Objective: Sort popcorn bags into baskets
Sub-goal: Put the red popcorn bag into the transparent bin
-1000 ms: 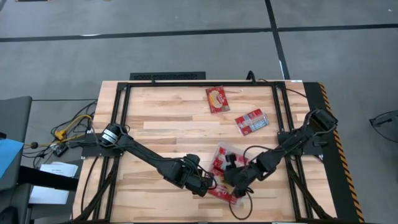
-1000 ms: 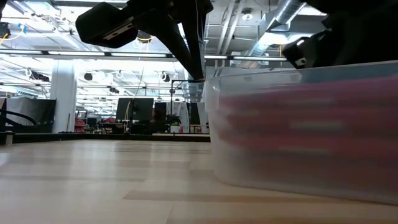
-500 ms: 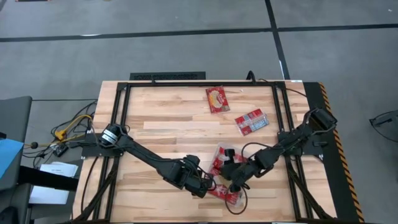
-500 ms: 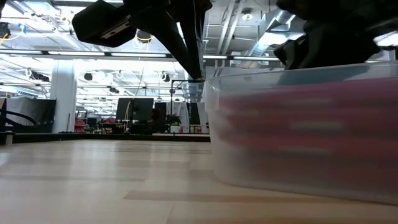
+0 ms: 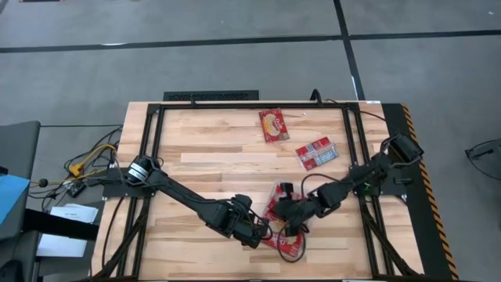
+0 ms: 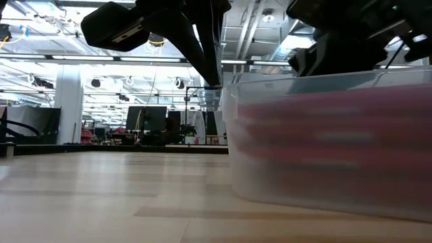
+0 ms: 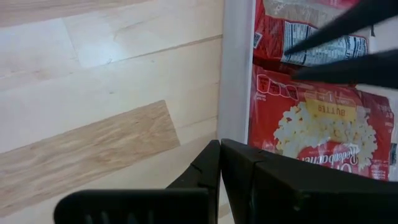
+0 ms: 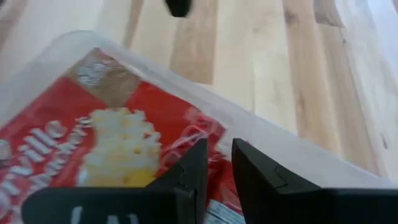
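Note:
The clear tray (image 6: 324,148) stands at the table's near middle and holds several red popcorn packets (image 7: 323,130), (image 8: 118,143). My left gripper (image 5: 262,233) is shut at the tray's left wall (image 7: 236,74). My right gripper (image 5: 283,213) hovers low over the packets in the tray with a narrow gap between its fingers (image 8: 219,146). Its two fingers also show in the left wrist view (image 7: 323,37). Two more packets lie flat on the table: one (image 5: 274,124) at the far middle, one (image 5: 317,153) right of it. My left gripper has its shut fingertips (image 7: 221,144) at the rim of the tray's left wall (image 7: 231,127), coming from above at a slant from the table's left. The fingers hide the place of contact. The tray stands flat on the table. Whether my right gripper's fingertips touch the packet under them cannot be told.
A black frame (image 5: 235,104) runs around the wooden tabletop. Bare wood lies left of the tray (image 7: 112,93) and across the table's far left (image 5: 203,141). Cables lie off the table's left edge (image 5: 90,160).
My right gripper has moved toward the table's left edge and a little toward the far edge, coming over the packets in the tray. My left gripper and the tray have kept still.

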Motion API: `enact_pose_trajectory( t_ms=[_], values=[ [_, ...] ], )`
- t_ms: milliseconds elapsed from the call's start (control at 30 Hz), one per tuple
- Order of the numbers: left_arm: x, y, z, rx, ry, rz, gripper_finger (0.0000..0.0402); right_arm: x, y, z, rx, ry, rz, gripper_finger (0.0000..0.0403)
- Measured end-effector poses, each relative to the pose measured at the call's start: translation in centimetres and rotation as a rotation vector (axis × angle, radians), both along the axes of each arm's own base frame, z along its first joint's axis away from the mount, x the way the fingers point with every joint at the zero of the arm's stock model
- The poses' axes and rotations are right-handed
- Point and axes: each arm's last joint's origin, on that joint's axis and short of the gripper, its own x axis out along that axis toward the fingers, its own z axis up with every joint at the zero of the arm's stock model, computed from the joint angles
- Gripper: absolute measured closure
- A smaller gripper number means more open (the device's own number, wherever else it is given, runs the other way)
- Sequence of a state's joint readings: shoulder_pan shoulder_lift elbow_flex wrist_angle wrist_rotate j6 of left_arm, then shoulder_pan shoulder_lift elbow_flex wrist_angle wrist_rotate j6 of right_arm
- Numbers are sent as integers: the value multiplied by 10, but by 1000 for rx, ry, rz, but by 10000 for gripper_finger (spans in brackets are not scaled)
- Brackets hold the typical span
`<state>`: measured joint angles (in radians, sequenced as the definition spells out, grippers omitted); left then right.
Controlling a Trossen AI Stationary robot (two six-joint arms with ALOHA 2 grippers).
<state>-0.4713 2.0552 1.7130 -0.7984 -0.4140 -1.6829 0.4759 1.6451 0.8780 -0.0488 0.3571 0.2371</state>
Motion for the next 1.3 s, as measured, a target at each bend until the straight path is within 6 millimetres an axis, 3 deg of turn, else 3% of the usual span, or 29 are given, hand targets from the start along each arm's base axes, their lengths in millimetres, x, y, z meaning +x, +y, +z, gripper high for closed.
enact_pose_trajectory(
  t_ms=[200,500,900,1000,1133,1300],
  values=[
    [0,0,0,1,0,0,402,0,2,0,5,-13,6,306],
    [0,0,0,-1,-1,1,402,6,4,-17,-5,25,16,305],
    [1,3,0,23,-2,-13,402,6,13,-7,26,18,131,305],
    [3,6,0,32,2,-19,401,6,15,8,25,26,138,305],
    [8,17,5,70,10,-62,381,-3,7,50,-52,12,88,305],
    [25,48,29,153,4,-222,309,-36,-27,104,-185,-35,-118,305]
  ],
)
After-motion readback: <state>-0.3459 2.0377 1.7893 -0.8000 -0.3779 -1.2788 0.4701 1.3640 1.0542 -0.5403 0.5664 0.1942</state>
